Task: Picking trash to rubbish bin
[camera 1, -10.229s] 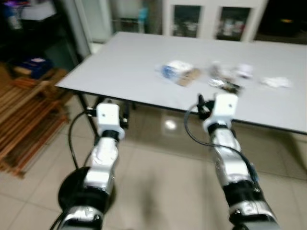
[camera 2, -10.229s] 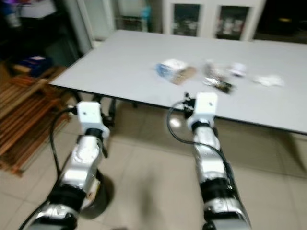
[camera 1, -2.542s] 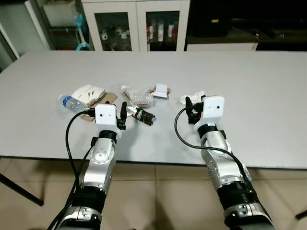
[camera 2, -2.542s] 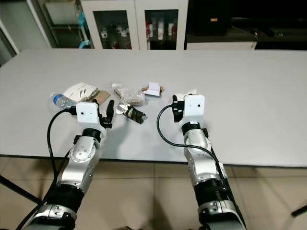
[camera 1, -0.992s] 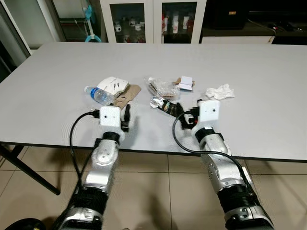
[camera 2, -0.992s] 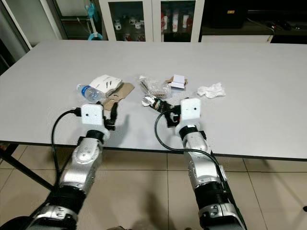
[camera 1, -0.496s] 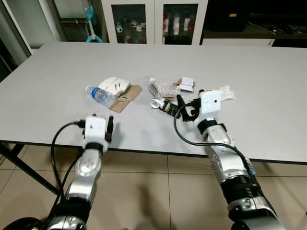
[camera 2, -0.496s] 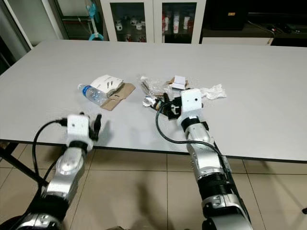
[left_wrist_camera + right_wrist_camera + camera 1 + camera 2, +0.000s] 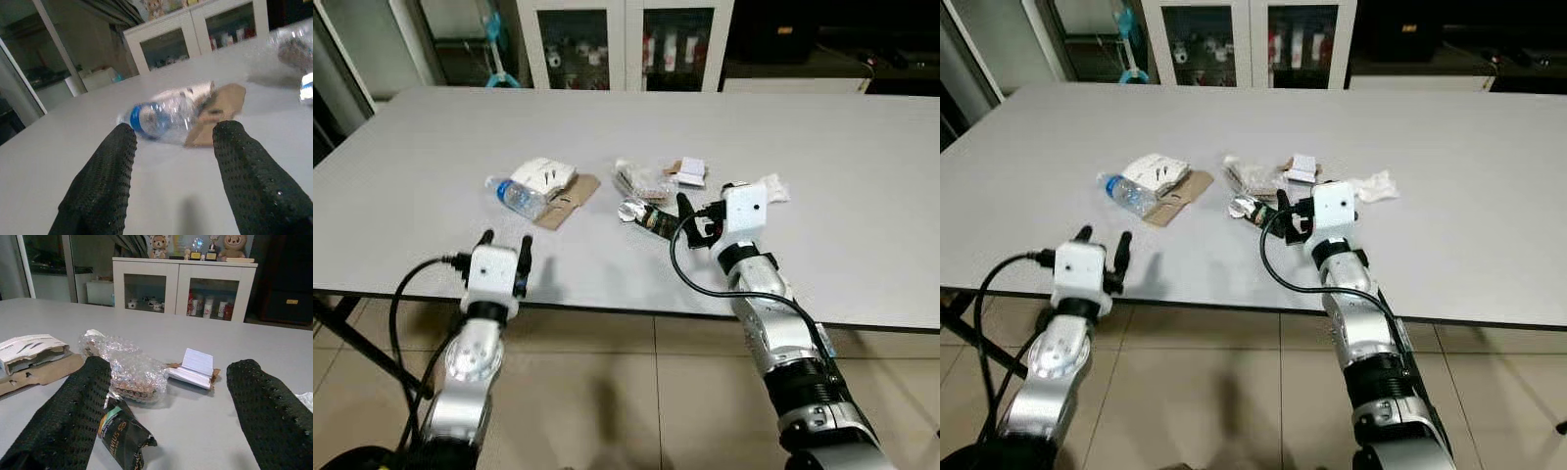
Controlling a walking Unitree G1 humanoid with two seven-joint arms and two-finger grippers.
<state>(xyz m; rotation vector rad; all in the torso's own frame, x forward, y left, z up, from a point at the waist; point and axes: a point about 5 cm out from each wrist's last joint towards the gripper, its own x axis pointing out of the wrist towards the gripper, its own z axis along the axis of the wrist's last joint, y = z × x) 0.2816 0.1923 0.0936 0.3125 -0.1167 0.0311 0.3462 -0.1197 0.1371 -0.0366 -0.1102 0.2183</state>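
Observation:
Trash lies on the grey table (image 9: 421,147): a plastic bottle (image 9: 512,194), a white carton (image 9: 546,176) on brown cardboard (image 9: 571,198), a bubble-wrap bag (image 9: 641,179), a dark wrapper (image 9: 654,219), a small white box (image 9: 691,171) and a crumpled tissue (image 9: 773,187). My right gripper (image 9: 693,208) is open just above the table. In its wrist view the dark wrapper (image 9: 122,438) lies between and close before the fingers (image 9: 73,416). My left gripper (image 9: 506,239) is open at the table's front edge, with the bottle (image 9: 159,117) some way ahead of it.
A white glass-door cabinet (image 9: 626,44) stands behind the table. Tiled floor (image 9: 636,401) lies under the front edge. The table's far right part (image 9: 862,196) is bare.
My left gripper has drawn back from over the table to its front edge. My right gripper has gone forward to the dark wrapper and holds there.

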